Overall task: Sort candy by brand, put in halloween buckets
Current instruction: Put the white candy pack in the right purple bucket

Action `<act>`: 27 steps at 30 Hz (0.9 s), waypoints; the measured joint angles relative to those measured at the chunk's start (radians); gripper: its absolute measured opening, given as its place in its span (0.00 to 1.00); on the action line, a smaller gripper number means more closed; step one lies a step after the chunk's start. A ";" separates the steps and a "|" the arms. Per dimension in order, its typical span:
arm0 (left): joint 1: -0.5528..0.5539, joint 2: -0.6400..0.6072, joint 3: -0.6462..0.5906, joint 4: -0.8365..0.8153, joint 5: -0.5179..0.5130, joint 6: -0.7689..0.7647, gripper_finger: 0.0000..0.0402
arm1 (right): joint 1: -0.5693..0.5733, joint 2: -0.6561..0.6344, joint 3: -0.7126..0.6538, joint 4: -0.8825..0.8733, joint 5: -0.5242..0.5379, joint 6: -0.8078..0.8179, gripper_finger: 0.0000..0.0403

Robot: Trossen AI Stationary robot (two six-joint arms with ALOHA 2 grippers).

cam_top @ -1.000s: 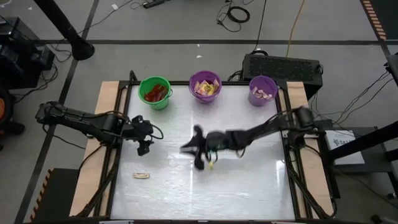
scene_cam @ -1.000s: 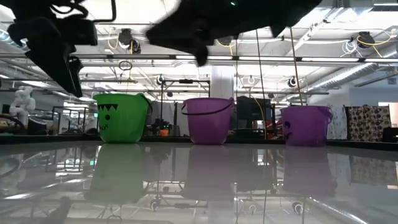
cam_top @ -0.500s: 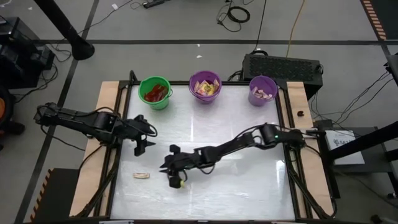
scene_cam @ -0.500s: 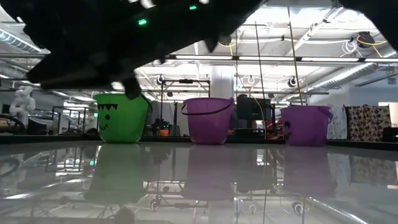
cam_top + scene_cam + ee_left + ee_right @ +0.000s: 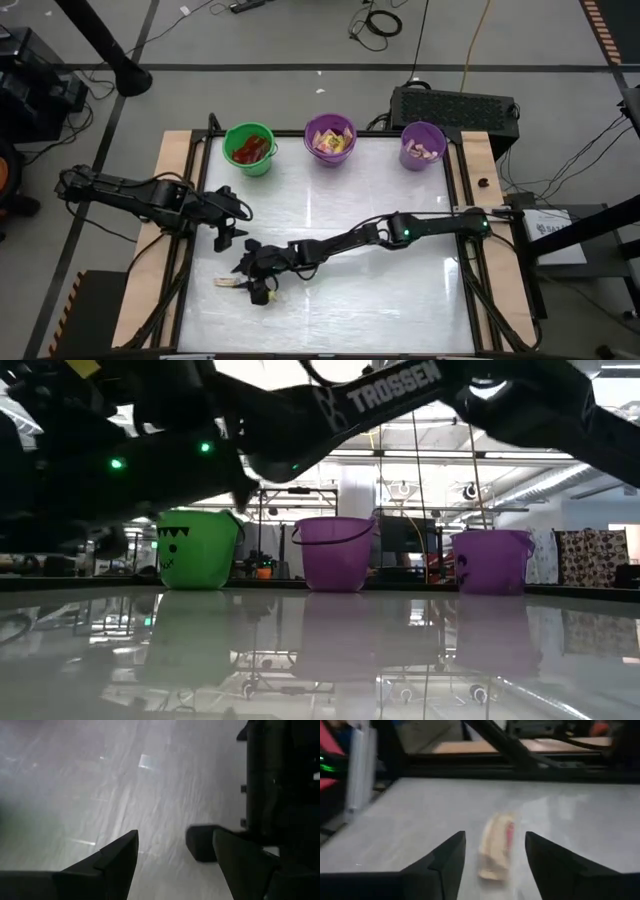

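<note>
So your right gripper (image 5: 492, 857) has its jaws spread wide with the small narrow tan wrapped candy with a red stripe (image 5: 496, 845) lying flat on the glossy white table (image 5: 400, 300), right in the gap and just ahead of the fingertips (image 5: 451, 851). It looks feather-light, crinkly and probably slippery on that surface, so you likely want to pinch across its narrow width mid-length. Your left gripper (image 5: 172, 852) hangs open just off to the side, holding nothing.
</note>
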 joint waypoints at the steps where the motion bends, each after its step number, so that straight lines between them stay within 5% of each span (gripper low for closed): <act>1: 0.000 0.000 0.000 0.000 0.000 0.000 0.65 | -0.002 0.018 0.025 0.003 -0.017 0.009 0.50; 6: 0.000 0.000 0.000 0.001 0.000 -0.001 0.65 | -0.017 0.068 0.050 -0.002 -0.112 0.096 0.52; 15: 0.000 0.001 0.000 0.010 -0.008 -0.002 0.65 | -0.017 0.080 0.052 -0.008 -0.117 0.097 0.45; 22: 0.000 0.009 0.000 0.009 -0.027 -0.019 0.65 | -0.017 0.080 0.052 -0.012 -0.120 0.094 0.26; 27: 0.000 0.011 0.000 0.009 -0.038 -0.026 0.65 | -0.017 0.080 0.051 -0.003 -0.121 0.102 0.04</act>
